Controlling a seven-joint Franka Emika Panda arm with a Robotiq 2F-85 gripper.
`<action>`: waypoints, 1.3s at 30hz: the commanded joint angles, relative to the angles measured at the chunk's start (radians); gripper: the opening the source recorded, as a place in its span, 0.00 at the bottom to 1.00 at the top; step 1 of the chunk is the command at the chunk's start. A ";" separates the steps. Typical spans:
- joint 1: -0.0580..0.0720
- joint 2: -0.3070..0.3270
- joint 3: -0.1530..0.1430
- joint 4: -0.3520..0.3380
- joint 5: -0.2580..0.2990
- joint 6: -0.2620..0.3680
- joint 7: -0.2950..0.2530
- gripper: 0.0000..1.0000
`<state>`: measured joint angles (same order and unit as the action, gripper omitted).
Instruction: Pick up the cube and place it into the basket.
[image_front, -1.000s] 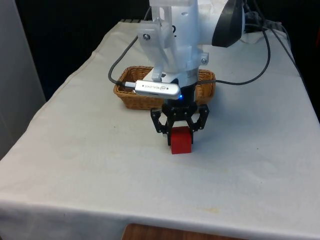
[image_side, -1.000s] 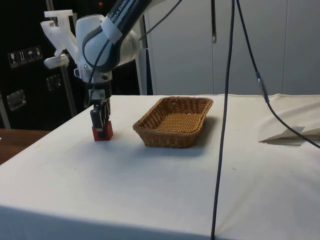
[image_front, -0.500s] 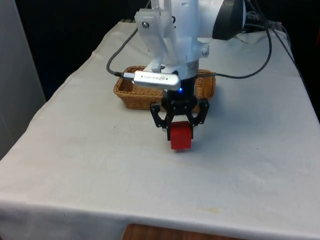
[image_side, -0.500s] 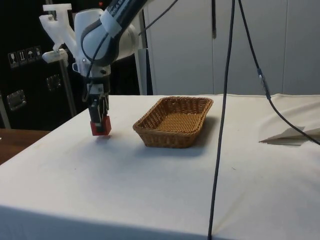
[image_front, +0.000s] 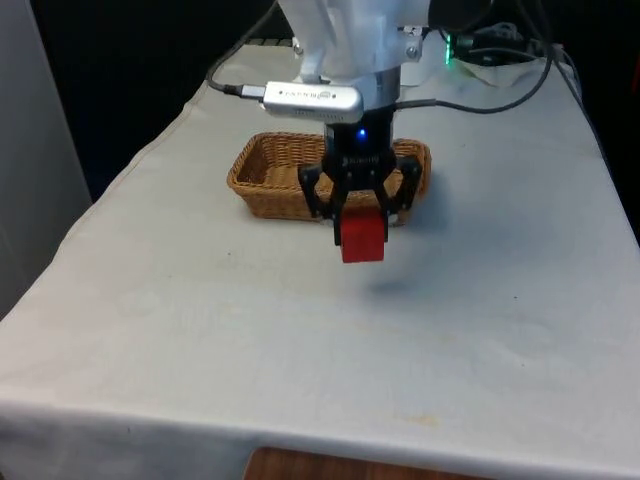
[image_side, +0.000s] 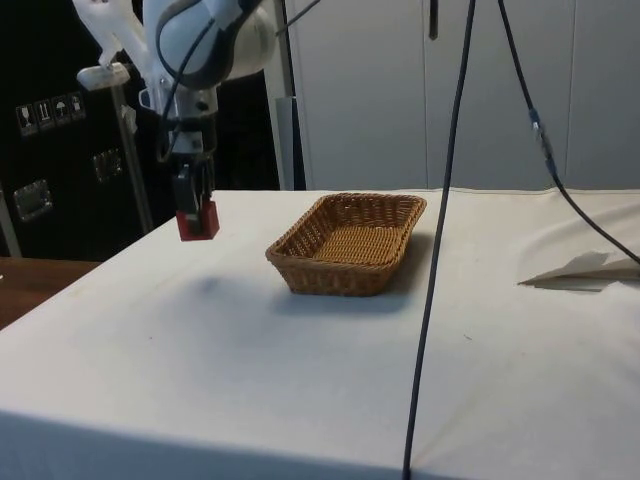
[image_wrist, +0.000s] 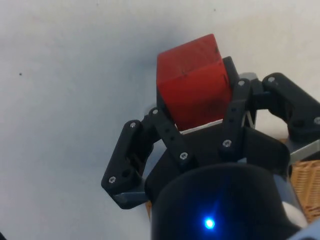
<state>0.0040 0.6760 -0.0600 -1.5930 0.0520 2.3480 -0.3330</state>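
A red cube (image_front: 361, 238) hangs in the air above the white cloth, with my black gripper (image_front: 360, 222) shut on it. In the side view the cube (image_side: 198, 221) is well clear of the table, its shadow on the cloth below. In the wrist view the two fingers (image_wrist: 167, 131) press the cube (image_wrist: 194, 85) from both sides. The woven wicker basket (image_front: 268, 178) stands just behind the cube in the front view. In the side view the basket (image_side: 348, 242) is a short way off from the gripper (image_side: 193, 205) and nothing lies in it.
A black cable (image_side: 440, 230) hangs down across the side view in front of the basket. A fold of white cloth (image_side: 585, 270) lies at the far end of the table in that view. The table's near edge (image_front: 300, 440) runs along the front view's bottom.
The gripper has risen with the cube in it, from resting on the cloth one second ago to hanging well above it now. The basket has not moved.
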 joint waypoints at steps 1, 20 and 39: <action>0.006 -0.016 -0.006 -0.011 -0.008 -0.003 0.008 0.00; 0.010 -0.189 -0.012 -0.162 -0.038 -0.028 0.011 0.00; 0.006 -0.350 -0.009 -0.375 -0.066 0.013 0.006 0.00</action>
<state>0.0080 0.3400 -0.0650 -1.9510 -0.0040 2.3450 -0.3310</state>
